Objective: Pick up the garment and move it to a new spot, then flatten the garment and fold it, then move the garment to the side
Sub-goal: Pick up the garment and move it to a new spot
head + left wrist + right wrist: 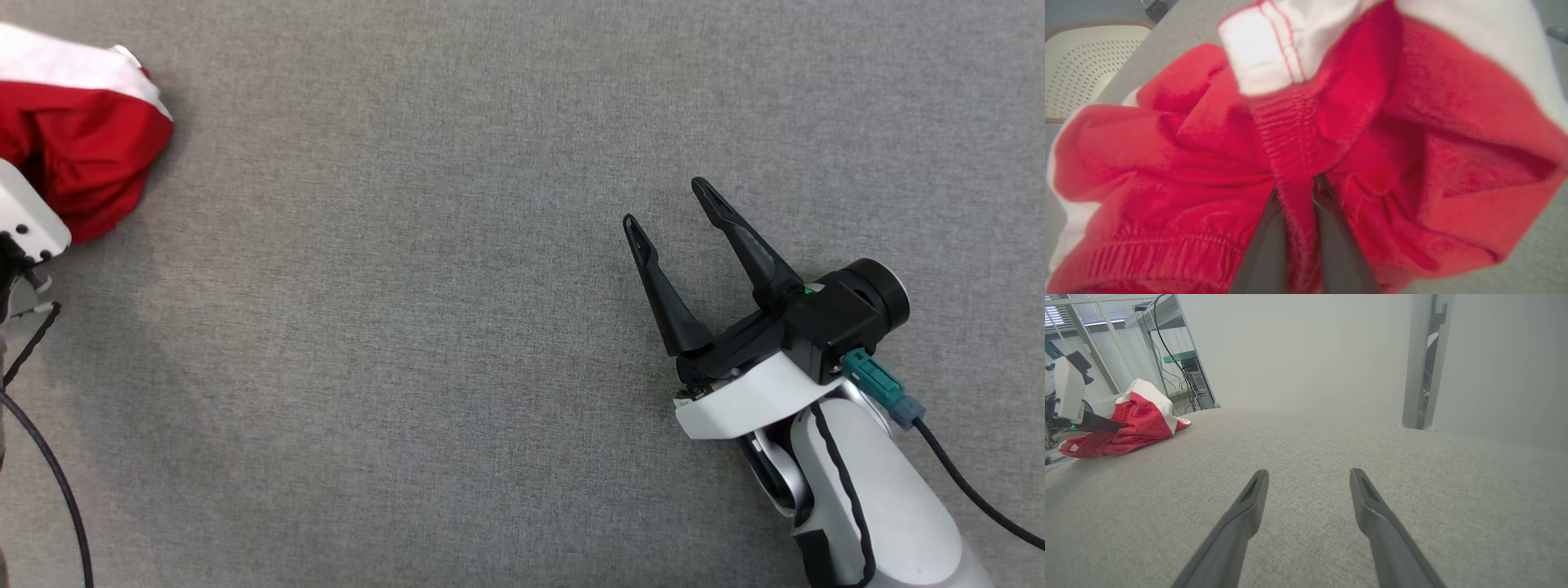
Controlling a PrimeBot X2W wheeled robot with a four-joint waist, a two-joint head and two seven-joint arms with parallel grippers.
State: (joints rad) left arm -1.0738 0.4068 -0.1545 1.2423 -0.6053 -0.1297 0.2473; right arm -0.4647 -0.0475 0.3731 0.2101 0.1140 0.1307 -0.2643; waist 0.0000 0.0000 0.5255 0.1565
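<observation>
Grey woven cloth covers the worktop, which runs flat under both arms. At its far left corner lies the garment, a crumpled heap of red fabric with a broad white band along its upper side. It is bunched up rather than spread.

The left gripper is in the heap. In the left wrist view its two dark fingers stand narrow, pinching a ribbed red ridge of the garment between them. Beyond the worktop's edge in that view is a pale perforated panel. In the head view the white wrist housing of this arm sits at the left edge, touching the red cloth, with a black cable trailing below it.

Well apart, towards the right side of the worktop, the right gripper is over bare grey cloth. Its fingers are spread wide and hold nothing. Its wrist view looks across the worktop to a plain pale wall and a grey upright post.
</observation>
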